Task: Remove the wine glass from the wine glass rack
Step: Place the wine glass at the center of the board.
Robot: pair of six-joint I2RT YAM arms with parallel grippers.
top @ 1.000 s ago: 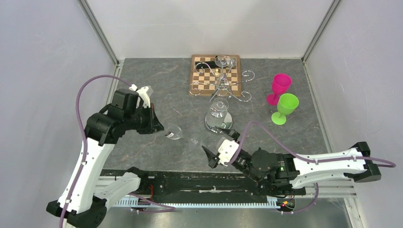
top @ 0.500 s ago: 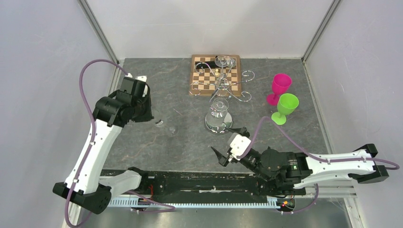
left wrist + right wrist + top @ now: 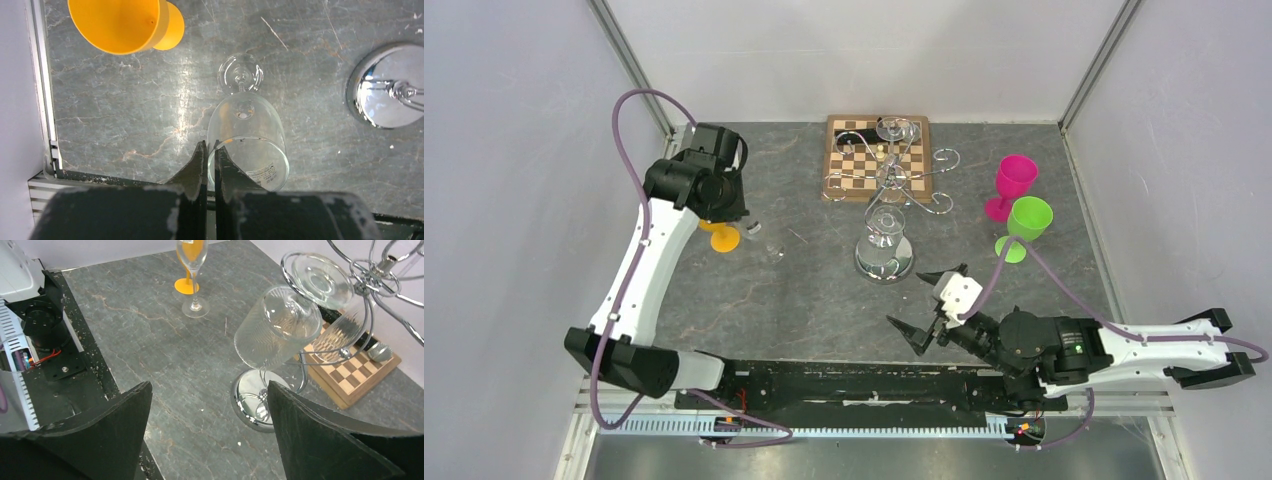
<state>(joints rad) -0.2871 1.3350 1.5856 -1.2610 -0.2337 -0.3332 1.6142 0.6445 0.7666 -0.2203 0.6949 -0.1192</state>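
Clear stemmed wine glass [image 3: 247, 130]: off the rack, upright, foot still above the grey stone table [image 3: 125, 125], just beside an orange plastic goblet [image 3: 120, 22].
Left gripper [image 3: 210, 147]: closed, pinching the wall of that glass at the rim.
Shiny silver wire wine glass rack [image 3: 886, 185]: mid-table; a ribbed clear glass [image 3: 277, 332] hangs bowl-down from one hook arm.
Right gripper [image 3: 210, 385]: jaws spread wide, holding nothing, near the rack's mirrored base.
Wooden chessboard [image 3: 854, 160]: behind the rack.
Left wrist view only: the rim pinch, which the arm hides from above.
Top view only: pink goblet [image 3: 1014, 180] and green goblet [image 3: 1028, 222], right of the rack.
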